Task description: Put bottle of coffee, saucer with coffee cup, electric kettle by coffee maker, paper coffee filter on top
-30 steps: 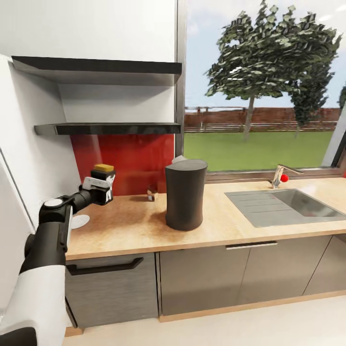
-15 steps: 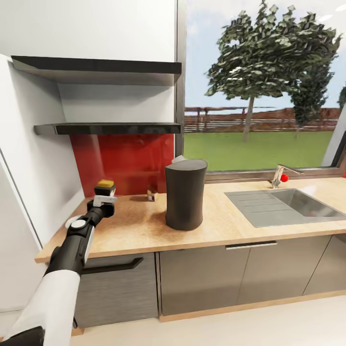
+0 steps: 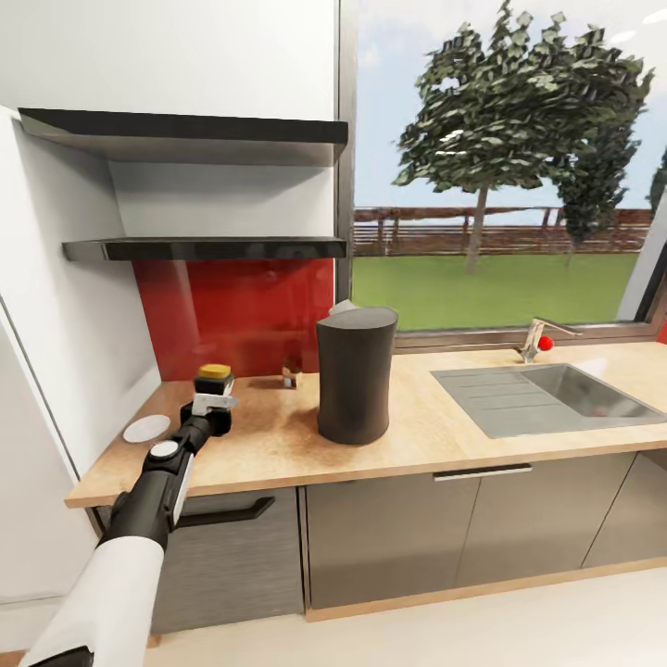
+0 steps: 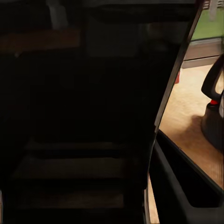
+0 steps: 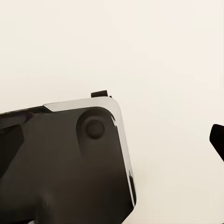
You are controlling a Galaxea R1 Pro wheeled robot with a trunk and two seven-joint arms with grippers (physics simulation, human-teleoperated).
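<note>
— Lower and further along the counter now, that left arm: a second ago it was up by the wall with the bottle at backsplash height, and it has come down and swung toward the coffee maker (image 3: 356, 374). The saucer (image 3: 146, 428) sits uncovered near the counter's left end.

— What is it carrying?

— From the head view, the bottle of coffee (image 3: 214, 378), amber-gold cap up, sitting in the left gripper (image 3: 212, 402). The fingers look clamped on its dark body, low over the countertop (image 3: 278, 435), well left of the coffee maker. The kitchen shelf (image 3: 204, 247) above is bare.

— And the left wrist camera?

— Mostly darkness, something very close to the lens, which I take to be the bottle. At one edge there's a strip of tan worktop with the electric kettle (image 4: 214, 109) standing on it, black handle and a red mark at its base.

— The right arm?

— Its wrist camera shows a glossy dark part of the robot against a pale floor. Whether the right gripper is apart or together, I cannot tell.

— So which step is this?

— Moving the bottle from shelf to counter, I'd say, nearly done. Next it needs carrying a bit closer to the coffee maker, setting upright on the wood, then letting go cleanly so it doesn't tip. Something pale pokes up behind the machine's top; too hidden to name
</note>
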